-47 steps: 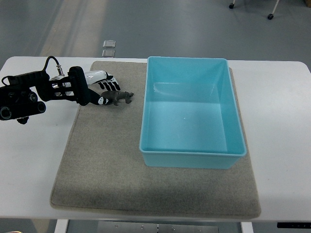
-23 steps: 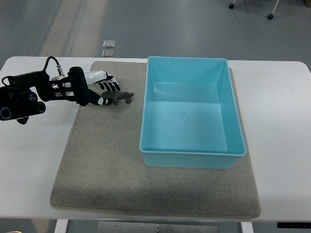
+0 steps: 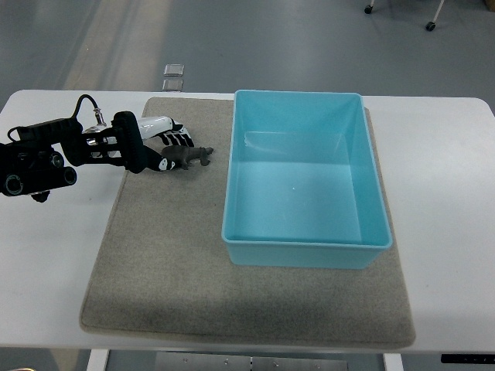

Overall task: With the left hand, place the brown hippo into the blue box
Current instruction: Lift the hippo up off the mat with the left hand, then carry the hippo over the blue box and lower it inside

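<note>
Table (image 3: 448, 193), bearing mat (image 3: 170, 270). Box (image 3: 308, 251) on mat, right portion. Hippo (image 3: 189, 158) on mat, far left, just left of box. Left hand (image 3: 158, 147) touching hippo's left end.

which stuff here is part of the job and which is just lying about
Job: hippo, blue box, left hand at the hippo.
Lying about: grey mat, white table, two small floor plates beyond the table, chair wheels at top right.
</note>
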### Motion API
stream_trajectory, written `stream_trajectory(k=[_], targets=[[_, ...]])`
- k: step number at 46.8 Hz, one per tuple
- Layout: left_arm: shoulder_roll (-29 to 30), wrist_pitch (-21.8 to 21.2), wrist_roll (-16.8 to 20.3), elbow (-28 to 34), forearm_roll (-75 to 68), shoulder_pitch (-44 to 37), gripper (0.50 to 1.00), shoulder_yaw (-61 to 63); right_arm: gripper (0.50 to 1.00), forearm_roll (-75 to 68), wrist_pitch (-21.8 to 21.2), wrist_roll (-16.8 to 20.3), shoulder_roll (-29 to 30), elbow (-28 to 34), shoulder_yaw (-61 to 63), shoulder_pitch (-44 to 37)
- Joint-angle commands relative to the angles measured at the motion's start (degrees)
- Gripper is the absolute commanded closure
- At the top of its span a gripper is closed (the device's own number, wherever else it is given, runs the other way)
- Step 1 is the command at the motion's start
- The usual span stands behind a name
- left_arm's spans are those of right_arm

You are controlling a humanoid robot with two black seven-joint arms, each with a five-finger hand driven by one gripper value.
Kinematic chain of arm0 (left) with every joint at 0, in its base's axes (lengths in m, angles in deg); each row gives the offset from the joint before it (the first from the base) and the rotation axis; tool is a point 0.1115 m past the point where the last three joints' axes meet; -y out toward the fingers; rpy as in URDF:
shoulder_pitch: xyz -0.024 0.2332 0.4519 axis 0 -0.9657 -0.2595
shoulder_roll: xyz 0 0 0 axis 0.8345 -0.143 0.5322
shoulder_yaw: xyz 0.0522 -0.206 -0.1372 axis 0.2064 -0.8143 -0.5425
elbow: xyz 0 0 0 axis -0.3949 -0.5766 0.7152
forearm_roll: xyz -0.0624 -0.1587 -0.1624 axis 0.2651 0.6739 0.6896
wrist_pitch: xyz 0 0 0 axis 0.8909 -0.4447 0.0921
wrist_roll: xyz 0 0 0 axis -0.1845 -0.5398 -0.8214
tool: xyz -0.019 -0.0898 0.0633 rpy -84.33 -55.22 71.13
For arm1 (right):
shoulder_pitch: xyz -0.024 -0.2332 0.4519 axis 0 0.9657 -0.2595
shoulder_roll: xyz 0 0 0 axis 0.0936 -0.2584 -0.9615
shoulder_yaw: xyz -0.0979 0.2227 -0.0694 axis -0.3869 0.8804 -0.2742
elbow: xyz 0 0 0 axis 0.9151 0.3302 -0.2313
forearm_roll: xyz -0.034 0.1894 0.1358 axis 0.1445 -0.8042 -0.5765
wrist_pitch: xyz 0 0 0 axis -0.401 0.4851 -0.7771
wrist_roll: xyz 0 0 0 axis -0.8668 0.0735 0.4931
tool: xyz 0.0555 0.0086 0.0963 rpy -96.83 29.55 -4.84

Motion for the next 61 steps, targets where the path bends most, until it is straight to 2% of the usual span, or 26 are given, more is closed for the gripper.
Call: stream_trajectory(k=[1,3,8,30,46,61], targets=[[-0.1,0.0,-0.1,0.0,0.0,0.0,0.829,0.0,0.564,0.0,0.0,0.0,0.0,0.0,0.0,0.0],[-0.3,0.0,-0.1,0.0,0.0,0.0,0.863,0.0,0.564,-0.1,0.0,0.0,0.0,0.0,0.0,0.0],[-0.3,0.0,-0.2,0.4,0.0,-0.1,1.000,0.0,0.564,0.0,0.0,0.0,0.0,0.0,0.0,0.0],[0.3,0.1,-0.3,1.1,1.3,1.0,1.000,-1.1,0.564,-0.1,0.0,0.0,0.0,0.0,0.0,0.0],[5.5,1.5,-0.4,1.0,1.3,2.5,1.000,-13.5,0.564,-0.1,0.0,0.0,0.0,0.0,0.0,0.0],[3.2,3.4,-0.5,0.6,1.1,5.8,1.000,-19.4,0.564,0.0,0.0,0.0,0.0,0.0,0.0,0.0]])
